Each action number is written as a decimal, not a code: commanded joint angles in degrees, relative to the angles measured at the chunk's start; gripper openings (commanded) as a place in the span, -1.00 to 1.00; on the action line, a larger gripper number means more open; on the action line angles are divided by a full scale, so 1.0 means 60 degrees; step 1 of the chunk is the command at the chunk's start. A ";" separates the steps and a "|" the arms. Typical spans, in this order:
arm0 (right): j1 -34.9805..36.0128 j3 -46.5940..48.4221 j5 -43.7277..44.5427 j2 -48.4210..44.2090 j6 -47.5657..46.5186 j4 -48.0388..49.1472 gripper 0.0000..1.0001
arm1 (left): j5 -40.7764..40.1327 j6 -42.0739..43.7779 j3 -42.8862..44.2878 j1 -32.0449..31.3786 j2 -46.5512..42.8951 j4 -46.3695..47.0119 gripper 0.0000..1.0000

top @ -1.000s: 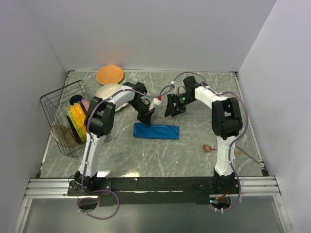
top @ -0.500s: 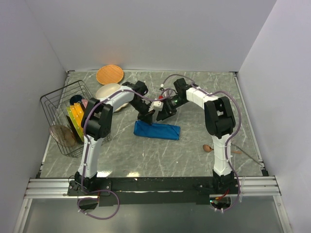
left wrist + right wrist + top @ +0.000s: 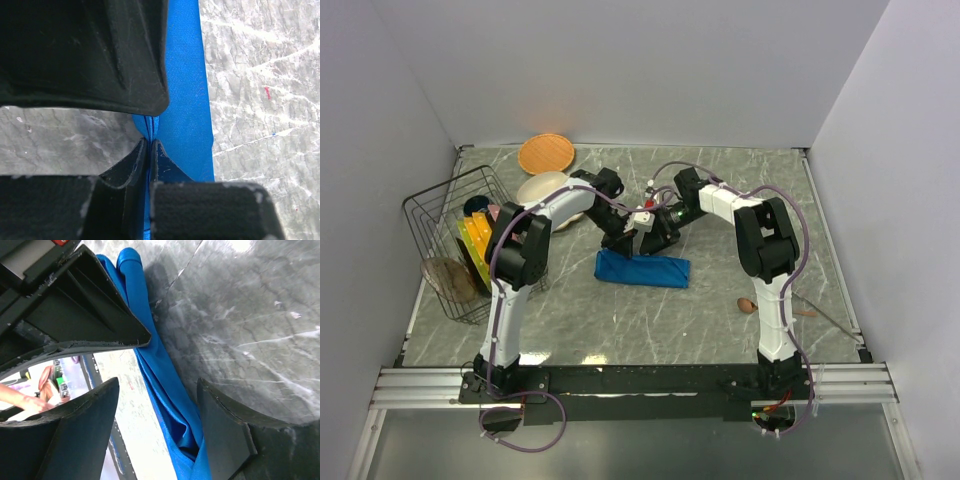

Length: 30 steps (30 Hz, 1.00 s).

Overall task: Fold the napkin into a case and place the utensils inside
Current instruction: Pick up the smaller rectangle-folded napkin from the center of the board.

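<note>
top cam: napkin (image 3: 642, 270) is folded down to a narrow blue strip. It lies flat on the marble table (image 3: 720, 190) just below frame centre, long axis left-right, tilted slightly down toward the right. Both arms reach in over its upper-left end.

left gripper (image 3: 623, 243) is clenched on the napkin. On my left wrist cam the two fingers (image 3: 127, 167) meet at lower centre with a thin blue edge pinched between them. The rest of the strip runs up the frame just right of the pinch, flat on the table. The big black shape filling the upper left of that view is probably the other arm's finger, but I can't confirm it from this angle.

right gripper (image 3: 651, 233) sits just beside the left one, on its right in the top cam, jaws apart. On the right wrist cam its fingertips (image 3: 95, 405) are at lower left and lower right. The blue fold runs down between them with a gap showing either side at the tips, so it's grasping nothing. The cloth there is bunched into rounded layers, not flat.

utensils: wooden spoon (image 3: 748, 305) is on the table at right of the top cam, just beside the right arm's upright link. Its thin handle points right, and it's well apart from the napkin.

Left edge of frame has a wire rack (image 3: 440, 215) holding coloured plates (image 3: 475, 250) on edge. An orange plate (image 3: 545, 153) and a white dish (image 3: 540, 186) sit toward the back wall.
</note>
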 commanded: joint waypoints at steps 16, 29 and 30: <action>-0.0295 -0.0320 -0.0479 -0.0040 -0.0075 0.0142 0.25 | 0.0637 0.1116 -0.0235 -0.0030 -0.0766 0.0165 -0.99; -0.0046 -0.0012 -0.0274 0.0384 -0.0194 0.0097 0.39 | 0.0754 0.1482 -0.0235 -0.0030 -0.0795 0.0340 -0.99; -0.0003 -0.0012 -0.0274 0.0399 -0.0150 0.0185 0.39 | 0.0783 0.1468 -0.0235 -0.0030 -0.0809 0.0369 -0.99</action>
